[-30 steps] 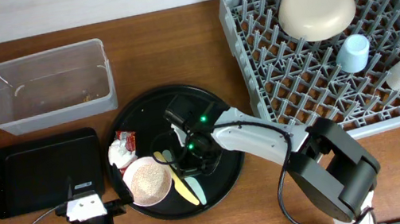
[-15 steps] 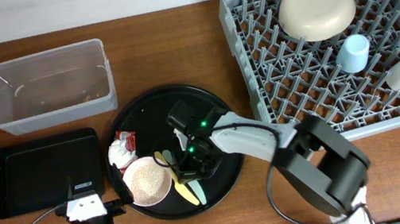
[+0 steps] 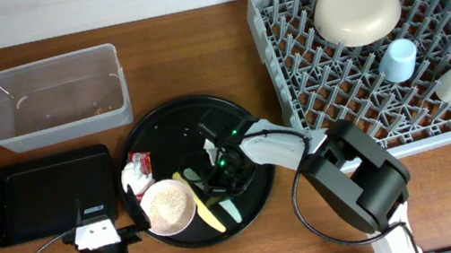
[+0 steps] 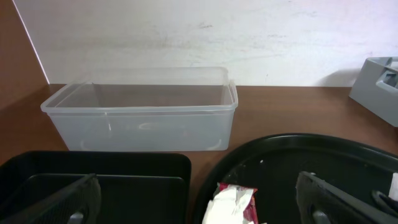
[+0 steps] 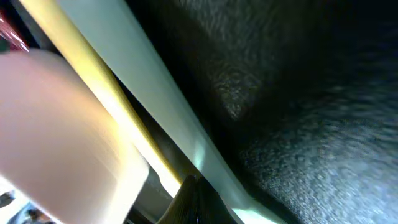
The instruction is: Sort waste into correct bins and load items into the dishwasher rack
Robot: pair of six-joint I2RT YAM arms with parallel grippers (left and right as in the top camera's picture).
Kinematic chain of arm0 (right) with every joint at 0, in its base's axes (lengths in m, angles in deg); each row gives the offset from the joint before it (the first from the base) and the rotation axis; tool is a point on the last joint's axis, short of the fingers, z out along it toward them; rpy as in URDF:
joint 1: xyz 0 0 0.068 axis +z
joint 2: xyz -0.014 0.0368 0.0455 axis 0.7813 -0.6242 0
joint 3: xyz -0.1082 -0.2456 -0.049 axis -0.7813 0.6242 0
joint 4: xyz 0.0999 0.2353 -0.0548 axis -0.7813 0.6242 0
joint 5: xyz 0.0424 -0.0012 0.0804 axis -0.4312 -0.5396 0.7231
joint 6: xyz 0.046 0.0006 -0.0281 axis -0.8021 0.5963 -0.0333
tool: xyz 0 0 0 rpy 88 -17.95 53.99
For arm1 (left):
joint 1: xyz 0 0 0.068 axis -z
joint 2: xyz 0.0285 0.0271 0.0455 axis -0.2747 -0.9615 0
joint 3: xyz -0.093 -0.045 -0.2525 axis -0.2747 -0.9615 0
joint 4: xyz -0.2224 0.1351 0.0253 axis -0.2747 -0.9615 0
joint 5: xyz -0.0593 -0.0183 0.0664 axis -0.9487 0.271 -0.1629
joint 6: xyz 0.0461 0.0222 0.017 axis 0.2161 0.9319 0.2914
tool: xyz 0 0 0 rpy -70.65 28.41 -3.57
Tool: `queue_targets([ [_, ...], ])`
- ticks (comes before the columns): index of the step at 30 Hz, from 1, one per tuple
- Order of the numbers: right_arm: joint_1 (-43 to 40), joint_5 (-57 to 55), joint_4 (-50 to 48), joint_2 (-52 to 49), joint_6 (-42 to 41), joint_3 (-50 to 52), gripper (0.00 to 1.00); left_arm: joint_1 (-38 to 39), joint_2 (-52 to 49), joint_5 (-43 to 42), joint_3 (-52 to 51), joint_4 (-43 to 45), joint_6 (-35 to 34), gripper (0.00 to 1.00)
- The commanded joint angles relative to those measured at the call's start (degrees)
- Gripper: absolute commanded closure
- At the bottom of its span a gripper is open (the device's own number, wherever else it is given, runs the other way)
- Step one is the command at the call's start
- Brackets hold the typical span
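**Overhead.** The right fingers (image 3: 216,179), closed, are working low over the front half of the round black tray (image 3: 171,138). They have been creeping toward its front rim over the last second. The pale green utensil (image 3: 231,208) is now lying splayed a little further off the yellow utensil (image 3: 203,207), so a pickup for the grey rack (image 3: 280,9), right of the tray, is probably beginning. Whether the fingers are actually pinching it cannot be told.

**Left wrist.** The left fingers (image 4: 339,196) are hanging wide open and empty at the tray's left rim, above the crumpled wrapper (image 4: 231,202).

**Right wrist.** The pale green utensil is showing as a flat, smooth strip lying alongside the yellow one.
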Motion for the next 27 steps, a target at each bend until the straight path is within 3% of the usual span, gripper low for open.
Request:
queue_targets([
  [1, -0.66, -5.33, 0.44, 4.61, 4.33, -0.28, 0.96, 0.09, 0.24, -0.63, -0.04, -0.44, 0.46, 0.01],
  [5, -0.72, -10.03, 2.19, 7.13, 7.1, -0.31, 0.96, 0.09, 0.24, -0.63, -0.04, -0.42, 0.46, 0.0],
  [10, -0.59, -7.08, 3.41, 7.89, 9.57, -0.31, 0.96, 0.09, 0.24, -0.63, -0.04, -0.44, 0.46, 0.01],
  [27, 3.1, -3.93, 3.98, 5.03, 7.58, -0.24, 0.91, 0.09, 0.24, -0.63, -0.04, -0.44, 0.46, 0.01],
])
